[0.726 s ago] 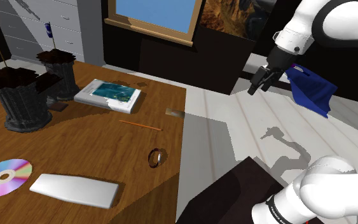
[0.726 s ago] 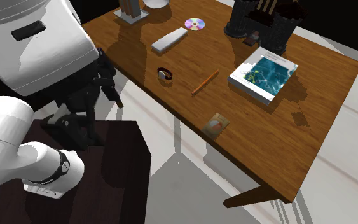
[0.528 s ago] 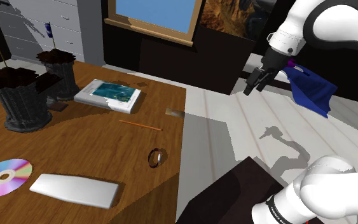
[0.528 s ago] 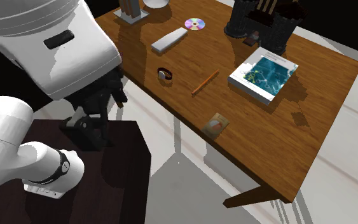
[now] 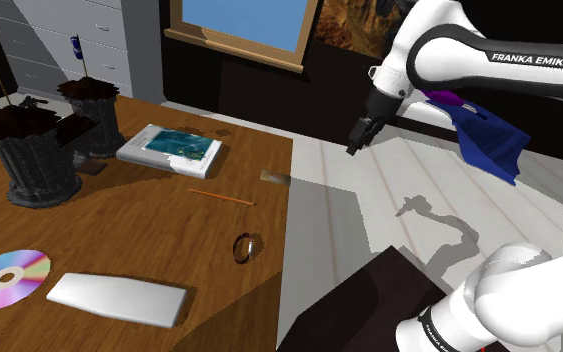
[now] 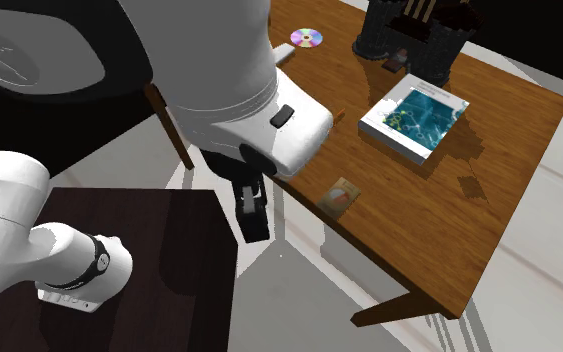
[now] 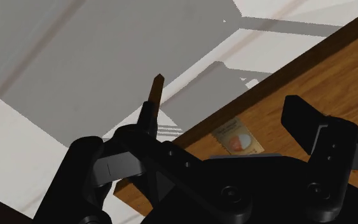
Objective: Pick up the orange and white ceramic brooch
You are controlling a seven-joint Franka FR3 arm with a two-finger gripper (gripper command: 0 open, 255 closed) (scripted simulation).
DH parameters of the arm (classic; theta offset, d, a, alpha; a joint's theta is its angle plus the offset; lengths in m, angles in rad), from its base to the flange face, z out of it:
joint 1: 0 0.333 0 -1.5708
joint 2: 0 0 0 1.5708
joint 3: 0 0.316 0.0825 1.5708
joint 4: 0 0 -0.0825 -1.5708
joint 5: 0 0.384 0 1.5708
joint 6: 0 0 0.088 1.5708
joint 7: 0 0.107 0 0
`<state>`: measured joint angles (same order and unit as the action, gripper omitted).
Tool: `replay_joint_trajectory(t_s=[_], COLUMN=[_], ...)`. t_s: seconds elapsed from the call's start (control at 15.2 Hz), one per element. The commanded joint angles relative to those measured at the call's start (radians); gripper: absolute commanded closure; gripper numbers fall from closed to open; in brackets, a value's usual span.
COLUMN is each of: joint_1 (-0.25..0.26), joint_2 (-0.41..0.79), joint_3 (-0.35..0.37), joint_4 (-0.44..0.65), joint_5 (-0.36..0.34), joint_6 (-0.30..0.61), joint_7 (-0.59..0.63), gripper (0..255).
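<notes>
Now our pincer (image 5: 355, 146) hangs spread open off the table (image 5: 149, 230); we should centre over the orange-and-white brooch (image 6: 341, 195) by its edge before lowering.

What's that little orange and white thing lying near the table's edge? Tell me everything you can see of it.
It is a brooch, small and flat: a tan, roughly rectangular piece with a round patch on its face, part orange, part white. Its material cannot be told. It lies flat on the wooden table, close to the edge nearest the robot's stand and well apart from the book. Only the table touches it; nothing holds it.
</notes>
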<state>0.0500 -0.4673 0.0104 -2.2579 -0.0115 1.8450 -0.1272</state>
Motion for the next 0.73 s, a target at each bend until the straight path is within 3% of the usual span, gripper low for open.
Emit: replay_joint_trajectory(t_s=[0.0,0.66], joint_1=[0.014,0.073], joint_2=[0.073,0.428], joint_3=[-0.002,0.019], joint_4=[0.022,0.189], joint_5=[0.001,0.010], joint_6=[0.046,0.202], joint_7=[-0.044,-0.240], gripper=[0,0])
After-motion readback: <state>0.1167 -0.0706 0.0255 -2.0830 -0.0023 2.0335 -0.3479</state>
